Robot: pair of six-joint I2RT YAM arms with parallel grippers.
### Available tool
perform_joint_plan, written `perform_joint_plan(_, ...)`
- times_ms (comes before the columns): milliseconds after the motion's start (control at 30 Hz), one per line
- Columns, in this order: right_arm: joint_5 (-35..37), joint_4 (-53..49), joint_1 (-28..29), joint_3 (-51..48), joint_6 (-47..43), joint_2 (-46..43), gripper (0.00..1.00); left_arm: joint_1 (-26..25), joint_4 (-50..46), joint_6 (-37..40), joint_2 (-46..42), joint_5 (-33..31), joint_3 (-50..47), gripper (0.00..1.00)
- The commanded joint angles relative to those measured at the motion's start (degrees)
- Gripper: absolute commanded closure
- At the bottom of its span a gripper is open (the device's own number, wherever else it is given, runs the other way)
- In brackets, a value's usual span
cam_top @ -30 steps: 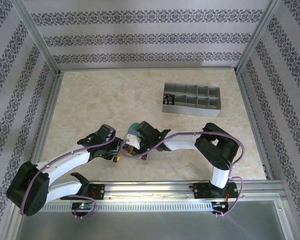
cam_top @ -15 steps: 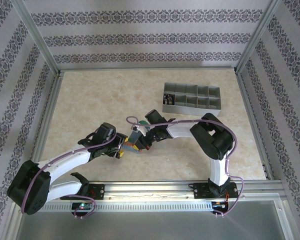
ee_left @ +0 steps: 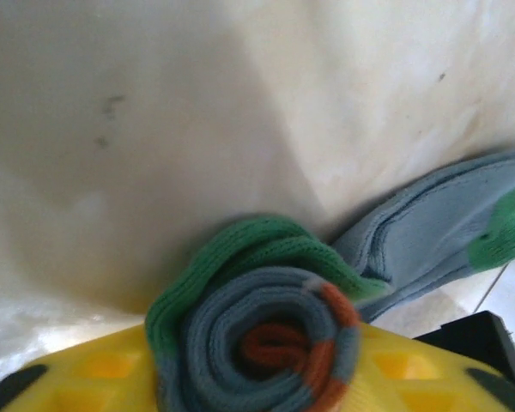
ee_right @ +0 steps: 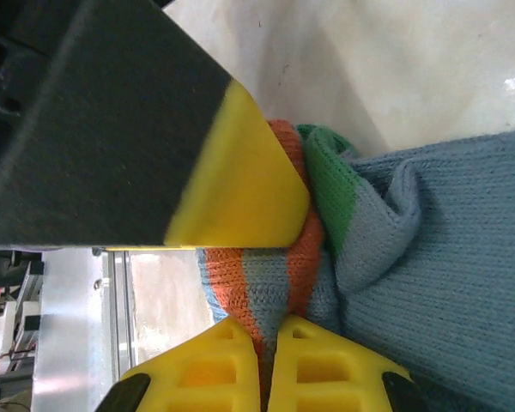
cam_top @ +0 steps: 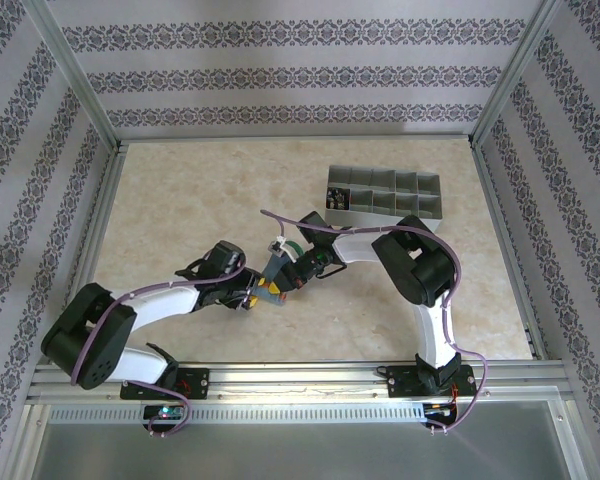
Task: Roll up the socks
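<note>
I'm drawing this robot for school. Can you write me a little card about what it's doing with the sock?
sock: blue-teal, orange bands, green heel, partly rolled, tail loose
left end effector: closed around the rolled part
right end effector: shut, pinching the sock's fabric
where: between the two arms, over the table
also there: grey divided tray, far side, right of centre

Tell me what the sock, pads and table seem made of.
Sock: knitted fabric, matte; ribbed stitches show. Pads: probably moulded plastic, smooth yellow with recessed cells. Table: slightly glossy, marble-patterned surface, perhaps laminate; faint veining and sheen.
</note>
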Motion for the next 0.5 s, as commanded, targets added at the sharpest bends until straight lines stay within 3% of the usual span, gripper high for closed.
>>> perform_joint_plan(0,13.63,-12.17,0.09,-1.86,-4.95,3.22,1.00,-1.17,0.47,1.78,3.56,2.17,0.80,0.86)
perform_joint_plan(33,15.46,-12.84,0.74,-1.73,-7.20,1.75,1.00,-1.37,-1.38,1.54,3.54,2.40,0.63,1.00)
perform_joint_plan(67,17.34,-12.87,1.46,-1.93,-9.19,0.06,1.00,-1.62,-3.20,1.49,3.21,2.29,0.64,1.00)
perform_joint_plan(167,25.63,-5.74,5.06,-8.17,-13.91,-10.78,0.71,-2.28,-11.30,1.77,1.58,0.75,1.56,1.00)
perform_joint_plan(300,46.81,17.06,14.32,-24.98,-19.48,-29.28,0.48,-2.39,-17.98,2.06,2.45,0.68,3.82,1.00)
perform_joint_plan(367,59.38,17.65,19.88,-26.23,-22.74,-32.55,0.46,-2.50,-21.17,2.59,2.92,0.35,5.56,1.00)
perform_joint_plan(467,68.97,16.89,26.00,-25.45,-26.44,-32.78,0.44,-2.55,-24.80,3.68,3.47,0.11,7.67,1.00)
